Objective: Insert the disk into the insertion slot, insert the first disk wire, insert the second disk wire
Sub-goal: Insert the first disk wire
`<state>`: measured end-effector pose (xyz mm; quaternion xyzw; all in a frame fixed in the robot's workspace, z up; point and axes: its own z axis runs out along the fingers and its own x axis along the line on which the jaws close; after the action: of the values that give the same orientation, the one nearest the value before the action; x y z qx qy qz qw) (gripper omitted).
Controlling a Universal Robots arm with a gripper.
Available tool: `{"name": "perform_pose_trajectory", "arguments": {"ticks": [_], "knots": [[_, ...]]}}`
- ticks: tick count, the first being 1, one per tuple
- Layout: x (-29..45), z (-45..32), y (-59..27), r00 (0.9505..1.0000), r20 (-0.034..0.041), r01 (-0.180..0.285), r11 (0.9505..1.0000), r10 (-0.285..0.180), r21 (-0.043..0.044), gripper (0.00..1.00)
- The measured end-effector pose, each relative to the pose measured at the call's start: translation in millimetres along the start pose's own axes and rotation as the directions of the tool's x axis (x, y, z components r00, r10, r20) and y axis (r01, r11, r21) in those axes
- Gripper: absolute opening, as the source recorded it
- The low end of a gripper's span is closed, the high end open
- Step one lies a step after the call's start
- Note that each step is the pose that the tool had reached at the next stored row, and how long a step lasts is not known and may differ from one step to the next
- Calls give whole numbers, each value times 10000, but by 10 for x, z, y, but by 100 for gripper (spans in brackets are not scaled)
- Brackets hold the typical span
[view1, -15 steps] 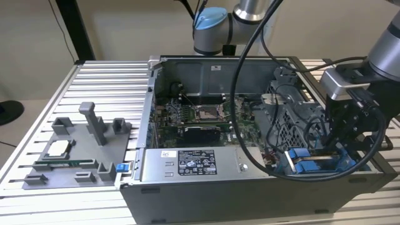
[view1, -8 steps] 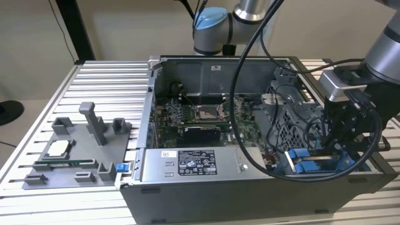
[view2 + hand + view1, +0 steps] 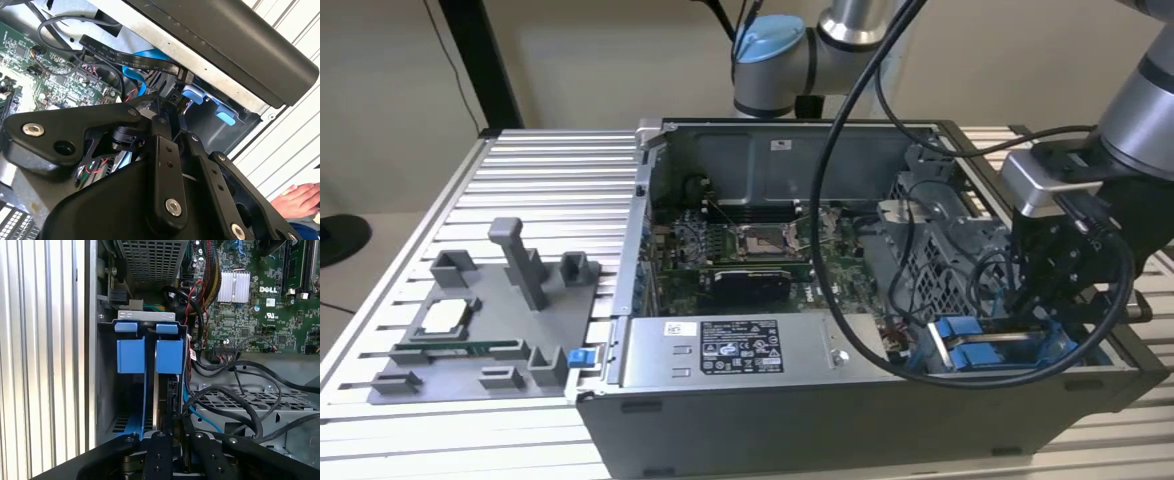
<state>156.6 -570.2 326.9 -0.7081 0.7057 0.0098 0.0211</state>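
An open dark grey desktop computer case is seen on a slatted aluminium table. The arm's black linkage gripper is lowered into the case's corner at the exterior view's right. There the insertion slot, a bay of grey perforated metal, is found just inside the case wall. The disk appears to be seated in it on edge. In the first wrist view it is shown as little more than a thin pale edge, a narrow blue strip of its carrier and two bright blue plastic tabs; its label is hidden.

The gripper is closed, but whether anything is held cannot be told. Its tip is covered by its own black links in both wrist views and by cables and the case rim in the exterior view.

Loose black cables are draped just beside the bay, their ends hard to make out. A green motherboard and a grey labelled power-supply box are seen further inside. A person's hand is partly cut off in the second wrist view.
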Motion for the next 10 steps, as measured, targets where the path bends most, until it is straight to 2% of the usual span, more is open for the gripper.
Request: {"name": "perform_pose_trajectory", "arguments": {"ticks": [10], "knots": [[0,3,0,10000,0,-1,10000,1,0,0]]}}
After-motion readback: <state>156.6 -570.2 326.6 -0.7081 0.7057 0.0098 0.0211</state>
